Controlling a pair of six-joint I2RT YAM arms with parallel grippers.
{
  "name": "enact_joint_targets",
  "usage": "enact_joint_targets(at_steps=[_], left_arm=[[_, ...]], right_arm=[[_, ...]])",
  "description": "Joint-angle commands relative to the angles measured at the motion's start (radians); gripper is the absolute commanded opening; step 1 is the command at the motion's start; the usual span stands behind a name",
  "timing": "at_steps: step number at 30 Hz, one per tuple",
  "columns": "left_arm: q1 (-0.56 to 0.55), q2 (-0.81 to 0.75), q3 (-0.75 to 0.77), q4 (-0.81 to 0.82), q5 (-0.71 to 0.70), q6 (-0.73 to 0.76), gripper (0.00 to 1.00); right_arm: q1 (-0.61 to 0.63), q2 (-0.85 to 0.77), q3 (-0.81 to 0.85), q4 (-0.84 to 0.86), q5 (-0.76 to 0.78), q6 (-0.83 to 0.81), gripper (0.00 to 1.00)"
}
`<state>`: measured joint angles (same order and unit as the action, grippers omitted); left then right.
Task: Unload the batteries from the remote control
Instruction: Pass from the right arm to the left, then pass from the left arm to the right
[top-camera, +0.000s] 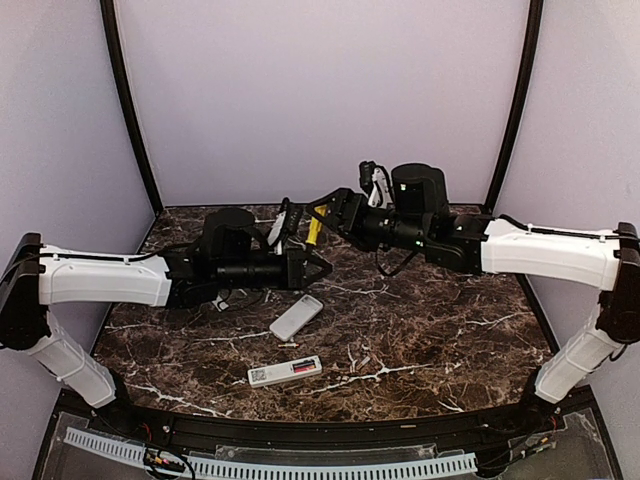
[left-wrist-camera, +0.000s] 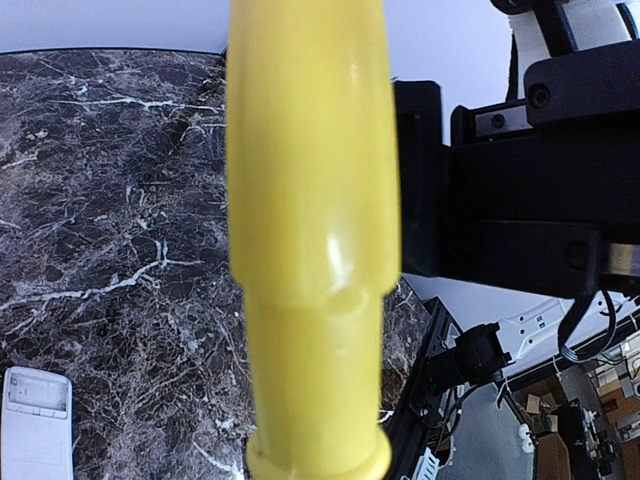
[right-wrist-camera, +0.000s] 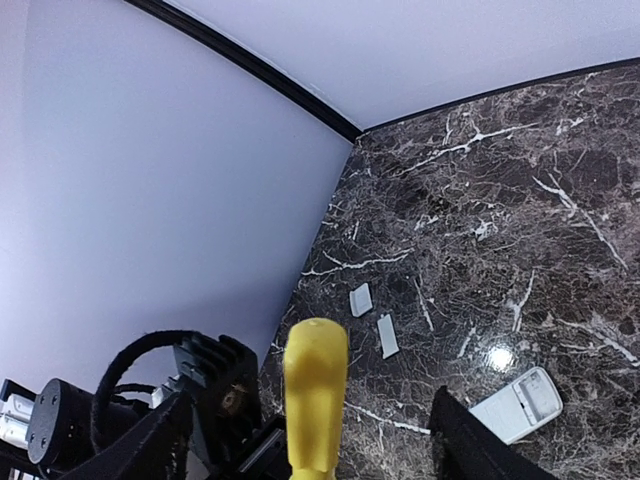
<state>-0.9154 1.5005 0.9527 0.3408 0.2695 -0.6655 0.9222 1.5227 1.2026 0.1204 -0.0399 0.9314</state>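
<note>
Above the dark marble counter (top-camera: 430, 330), the right gripper (top-camera: 335, 212) spreads wide around a yellow-handled screwdriver (left-wrist-camera: 310, 250), while the left gripper (top-camera: 312, 262) grips it.

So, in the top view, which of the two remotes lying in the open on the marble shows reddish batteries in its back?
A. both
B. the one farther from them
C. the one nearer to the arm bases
C: the nearer remote shows reddish batteries in its open compartment, while the farther remote shows only plain white.
</note>
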Motion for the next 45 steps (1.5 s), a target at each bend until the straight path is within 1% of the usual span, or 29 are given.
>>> enact_joint_targets(at_steps=[1, 7, 11, 16, 19, 24, 29, 33, 36, 40, 45], left_arm=[[0.016, -0.077, -0.032, -0.049, 0.018, 0.032, 0.00], [0.065, -0.138, -0.080, -0.098, 0.063, 0.038, 0.00], [0.123, -0.175, -0.105, -0.146, 0.108, 0.054, 0.00], [0.187, -0.249, -0.107, -0.272, 0.164, 0.130, 0.00], [0.247, -0.290, -0.101, -0.345, 0.244, 0.186, 0.00], [0.325, -0.318, -0.068, -0.470, 0.417, 0.295, 0.00], [0.379, -0.313, -0.015, -0.569, 0.578, 0.443, 0.00], [0.386, -0.278, 0.028, -0.624, 0.704, 0.542, 0.00], [0.386, -0.241, 0.046, -0.634, 0.820, 0.587, 0.00], [0.386, -0.205, 0.055, -0.681, 0.914, 0.634, 0.00], [0.362, -0.199, 0.033, -0.696, 0.967, 0.640, 0.00]], right_arm=[[-0.024, 0.014, 0.020, 0.028, -0.031, -0.029, 0.85], [-0.046, 0.000, 0.019, 0.020, -0.030, -0.069, 0.92], [-0.070, -0.019, 0.010, 0.007, -0.031, -0.091, 0.95], [-0.103, -0.052, 0.008, -0.031, -0.028, -0.155, 0.98], [-0.127, -0.073, 0.004, -0.055, -0.048, -0.194, 0.98], [-0.167, -0.105, 0.001, -0.077, -0.143, -0.271, 0.98], [-0.212, -0.116, 0.008, -0.100, -0.314, -0.326, 0.98], [-0.217, -0.110, 0.043, -0.162, -0.467, -0.376, 0.98], [-0.217, -0.118, 0.056, -0.200, -0.570, -0.392, 0.98], [-0.214, -0.121, 0.066, -0.224, -0.679, -0.401, 0.99], [-0.163, -0.083, 0.128, -0.313, -0.678, -0.453, 0.95]])
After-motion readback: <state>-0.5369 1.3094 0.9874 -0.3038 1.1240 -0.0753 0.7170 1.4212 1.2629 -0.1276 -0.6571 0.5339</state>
